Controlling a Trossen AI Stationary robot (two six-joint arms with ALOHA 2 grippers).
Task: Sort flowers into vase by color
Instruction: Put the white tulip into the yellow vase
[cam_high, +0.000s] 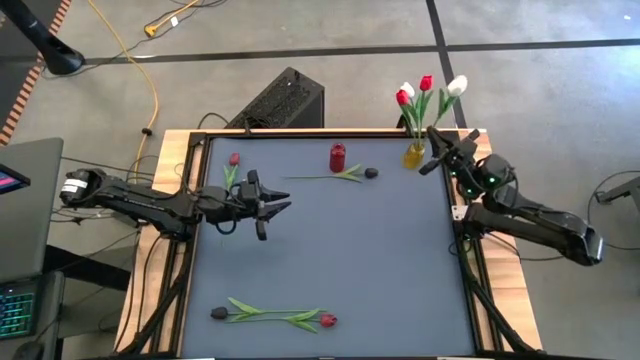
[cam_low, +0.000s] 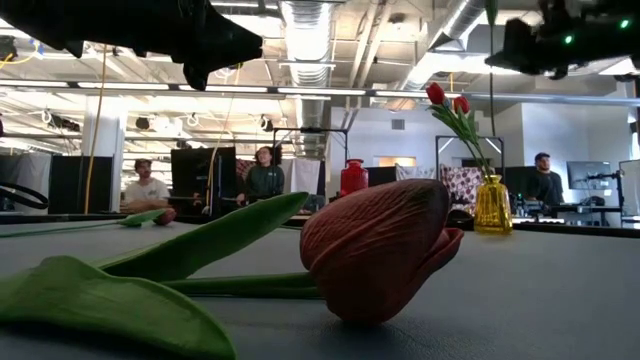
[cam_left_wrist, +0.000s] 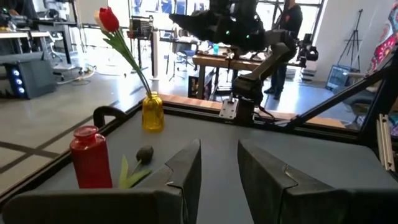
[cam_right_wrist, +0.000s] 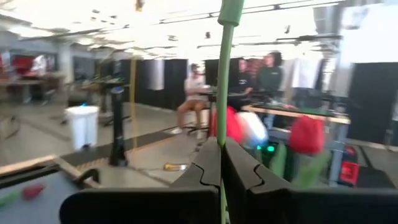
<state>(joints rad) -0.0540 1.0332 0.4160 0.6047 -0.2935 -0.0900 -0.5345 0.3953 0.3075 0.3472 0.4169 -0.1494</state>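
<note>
flowers: three stand in the yellow vase (cam_high: 414, 155), the right gripper (cam_high: 441, 147) clenched on a white tulip (cam_high: 456, 86) stem above it; four lie on the table (cam_high: 330, 250). left gripper (cam_high: 272, 205) released, waiting.

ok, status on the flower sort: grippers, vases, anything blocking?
Right gripper shut on a flower stem above the yellow vase. Left gripper open, empty, mid-table. Red vase empty. Nothing blocking.
</note>
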